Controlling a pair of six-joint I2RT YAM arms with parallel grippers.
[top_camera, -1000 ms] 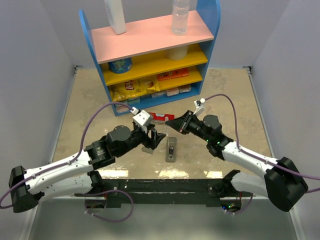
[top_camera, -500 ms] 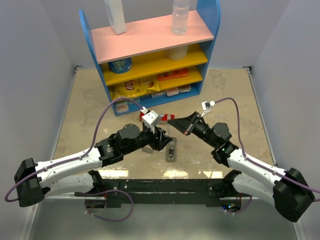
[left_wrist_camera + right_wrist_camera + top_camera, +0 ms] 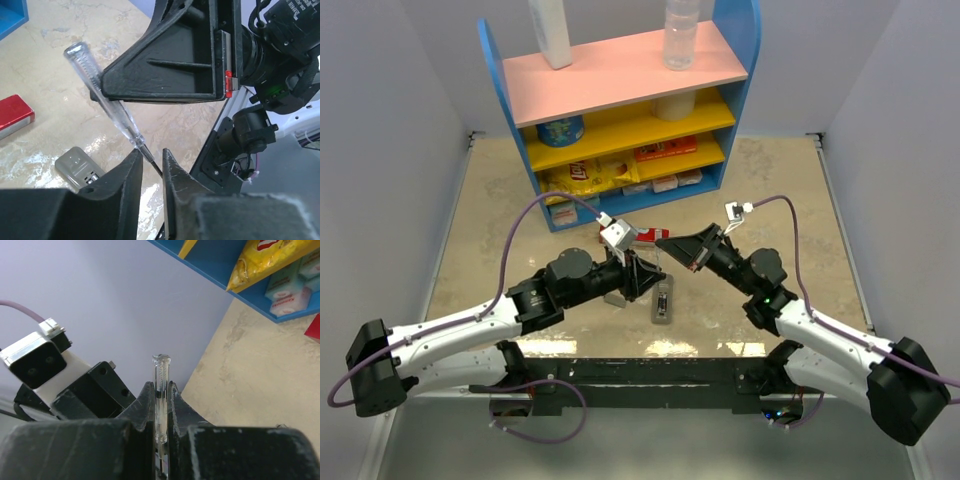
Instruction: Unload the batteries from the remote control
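Note:
The remote control (image 3: 663, 300) lies face-open on the table between the arms; one end shows in the left wrist view (image 3: 75, 167). Small silvery shapes sit in its open bay, too small to tell as batteries. My right gripper (image 3: 667, 243) (image 3: 160, 385) is shut on the clear handle of a thin screwdriver (image 3: 161, 372) (image 3: 100, 90), held in the air above the remote. My left gripper (image 3: 648, 278) (image 3: 151, 152) is up beside it, jaws a narrow gap apart, with the screwdriver's metal shaft passing between the fingers.
A flat red box (image 3: 642, 235) (image 3: 12, 117) lies behind the grippers. A small grey piece (image 3: 616, 298) lies left of the remote, partly under my left wrist. A blue shelf unit (image 3: 620, 110) with snacks and bottles stands at the back.
My left gripper has moved right to the screwdriver's shaft. My right gripper has risen slightly, still holding the screwdriver.

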